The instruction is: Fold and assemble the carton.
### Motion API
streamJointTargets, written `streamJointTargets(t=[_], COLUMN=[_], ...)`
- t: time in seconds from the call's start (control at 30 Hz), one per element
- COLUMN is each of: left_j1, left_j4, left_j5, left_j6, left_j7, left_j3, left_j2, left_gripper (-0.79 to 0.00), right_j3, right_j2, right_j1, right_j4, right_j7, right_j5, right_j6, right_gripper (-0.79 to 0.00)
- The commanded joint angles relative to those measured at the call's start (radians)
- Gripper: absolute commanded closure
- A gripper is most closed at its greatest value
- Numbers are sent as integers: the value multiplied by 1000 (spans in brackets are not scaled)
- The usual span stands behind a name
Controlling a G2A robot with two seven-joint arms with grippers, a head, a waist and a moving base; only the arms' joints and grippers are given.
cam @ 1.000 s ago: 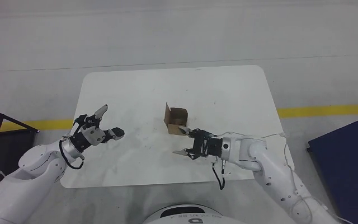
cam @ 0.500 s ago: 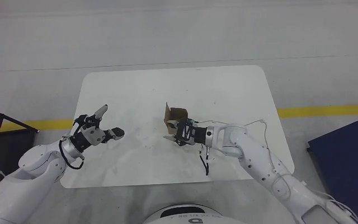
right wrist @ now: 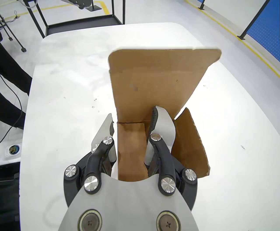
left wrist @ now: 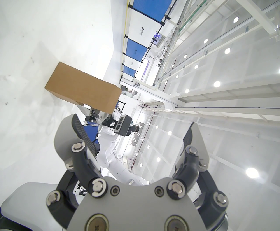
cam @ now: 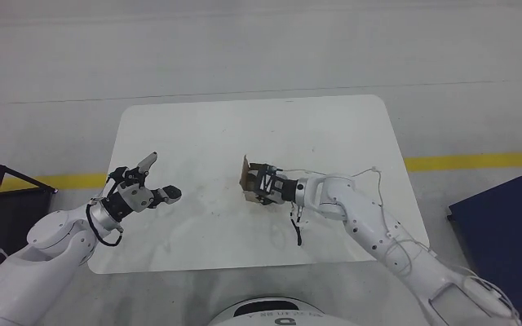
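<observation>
A small brown carton [cam: 244, 171] stands near the middle of the white table [cam: 326, 130], its tall flap [right wrist: 157, 81] upright and a side flap [right wrist: 190, 144] splayed outward. My right gripper [cam: 262, 187] is at the carton's opening. It is open, its fingers straddling a narrow inner flap [right wrist: 131, 151] without pinching it. My left gripper [cam: 164, 174] hangs open and empty over the table's left part, well apart from the carton. The left wrist view has the carton's closed side [left wrist: 83, 86], with the right gripper [left wrist: 91, 112] behind it.
A black cable [cam: 298, 232] dangles from the right forearm onto the table. A black stand [cam: 16, 183] is off the table's left edge, and a blue panel [cam: 489, 228] and a yellow floor line [cam: 465, 161] lie to the right.
My right gripper has travelled from the carton's right side down into its opening, now covering the inside. The left arm has stayed still.
</observation>
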Motion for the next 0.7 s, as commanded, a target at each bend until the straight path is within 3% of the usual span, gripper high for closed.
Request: streamJointTargets(t=[0.0,0.17,0.3,0.5,0.67], left_j1=[0,0,0,0,0], left_j4=[0,0,0,0,0], left_j5=[0,0,0,0,0], left_j6=[0,0,0,0,0], left_j7=[0,0,0,0,0], left_j3=[0,0,0,0,0], left_j2=[0,0,0,0,0], left_gripper=[-785,-785,-785,-785,-785], right_j3=[2,35,87,132,132], right_j2=[-1,8,28,59,68], right_j1=[3,-10,-54,-123,-141], right_j4=[-6,-66,-156,-268,-291], right_j7=[9,13,13,68,94], right_j5=[-7,-21,-53,-200,-314], right_j6=[2,-16,-32,-108,-101], right_gripper=[-376,-465,-397,-366,-360])
